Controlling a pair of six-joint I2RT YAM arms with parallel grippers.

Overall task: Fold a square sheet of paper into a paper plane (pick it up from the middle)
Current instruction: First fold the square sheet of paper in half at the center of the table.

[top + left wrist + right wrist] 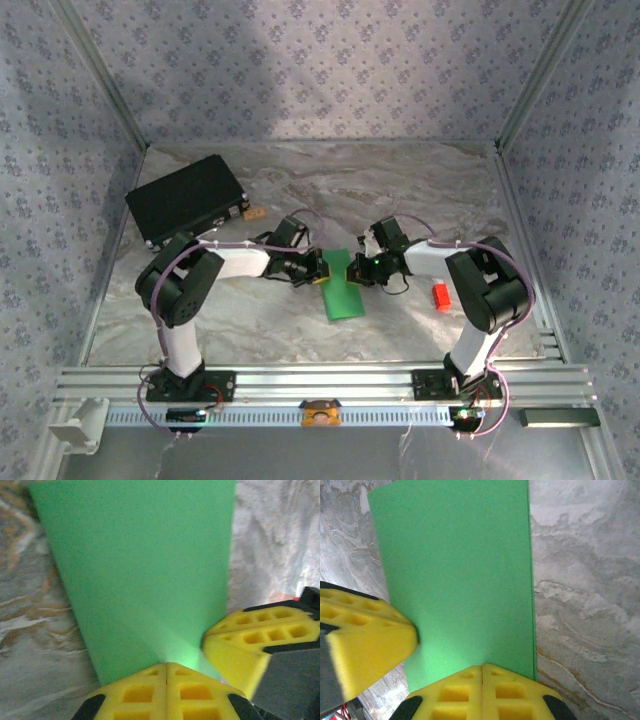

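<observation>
The marbled table carries everything. Largest on it is a black case, lying well apart from the sheet of paper, off to its far left. The left arm and the right arm both bend inward and come together at opposite long sides of the sheet.

The green sheet of paper lies in the middle of the table as a long, narrow rectangle, its near end pointing toward the arm bases. From the left wrist, the sheet of paper spreads out flat and plain ahead of the pads; from the right wrist, the sheet of paper runs straight away with one crisp long edge on the right. Whether its far end is lifted off the table cannot be told.

A small red block stands to the right of the sheet, near but not touching it.

The left jaws are clenched, their yellow pads pressed together at the sheet's left long edge. The right jaws are clenched the same way, their pads closed at the sheet's right long edge, across from the left ones.
</observation>
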